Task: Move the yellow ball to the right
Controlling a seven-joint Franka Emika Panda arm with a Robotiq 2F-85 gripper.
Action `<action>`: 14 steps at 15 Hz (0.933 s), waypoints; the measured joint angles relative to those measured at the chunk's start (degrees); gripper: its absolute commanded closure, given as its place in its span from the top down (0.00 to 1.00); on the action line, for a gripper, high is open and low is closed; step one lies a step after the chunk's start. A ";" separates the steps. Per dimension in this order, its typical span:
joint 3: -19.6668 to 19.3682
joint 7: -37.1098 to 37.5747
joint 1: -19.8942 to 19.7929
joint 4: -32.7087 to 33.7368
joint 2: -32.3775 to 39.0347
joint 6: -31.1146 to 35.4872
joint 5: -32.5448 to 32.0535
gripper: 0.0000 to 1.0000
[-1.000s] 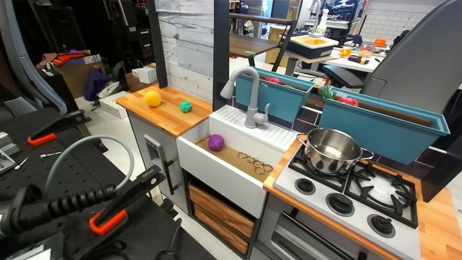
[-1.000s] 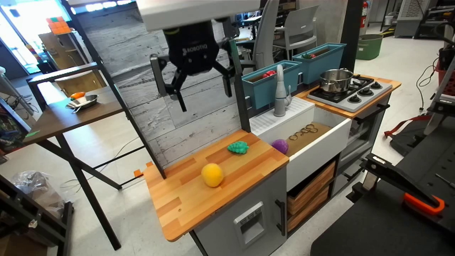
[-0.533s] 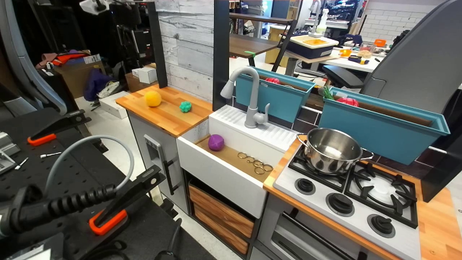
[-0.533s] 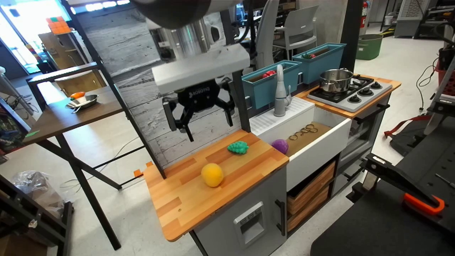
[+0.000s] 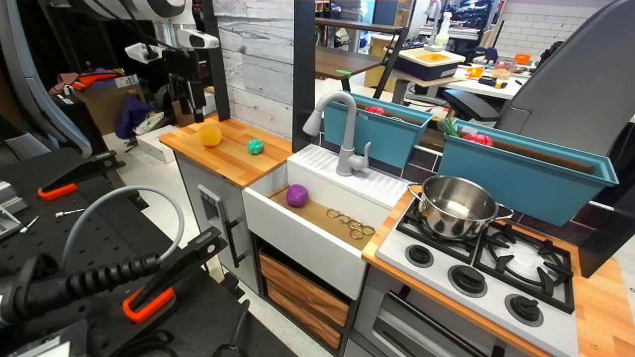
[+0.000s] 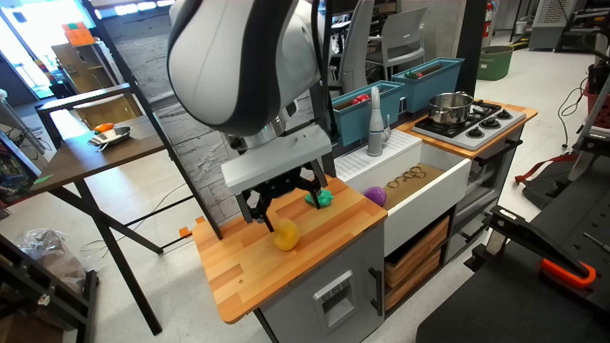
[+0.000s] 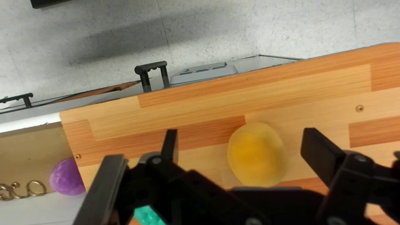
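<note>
The yellow ball (image 5: 210, 135) rests on the wooden counter (image 6: 238, 286) left of the sink; it also shows in an exterior view (image 6: 288, 237) and the wrist view (image 7: 256, 154), where its outline is blurred. My gripper (image 6: 294, 219) is open and empty, just above the ball. In the wrist view, the ball lies between the two spread fingers (image 7: 241, 140), closer to the right one, with room on both sides. In an exterior view the gripper (image 5: 192, 106) hangs above and slightly behind the ball. I see no finger touching it.
A bumpy green object (image 5: 255, 146) lies on the counter, partly behind a finger in the wrist view (image 7: 147, 215). The white sink (image 5: 302, 243) holds a purple ball (image 5: 297, 196) and metal rings. A wood-plank back panel (image 5: 263, 64) stands behind the counter. A grey faucet (image 5: 347, 134) rises beside it.
The arm has come down, lowering the open gripper from high in front of the back panel to just above the yellow ball. The ball and the other objects have not moved.
</note>
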 measured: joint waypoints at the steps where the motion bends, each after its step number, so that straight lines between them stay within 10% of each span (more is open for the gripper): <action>1: -0.01 0.03 0.07 1.70 1.50 -0.92 0.31 1.00; 13: -0.07 0.53 0.60 29.14 20.20 -13.58 2.87 1.00; 14: -0.07 0.56 0.72 31.52 21.60 -14.39 2.87 0.76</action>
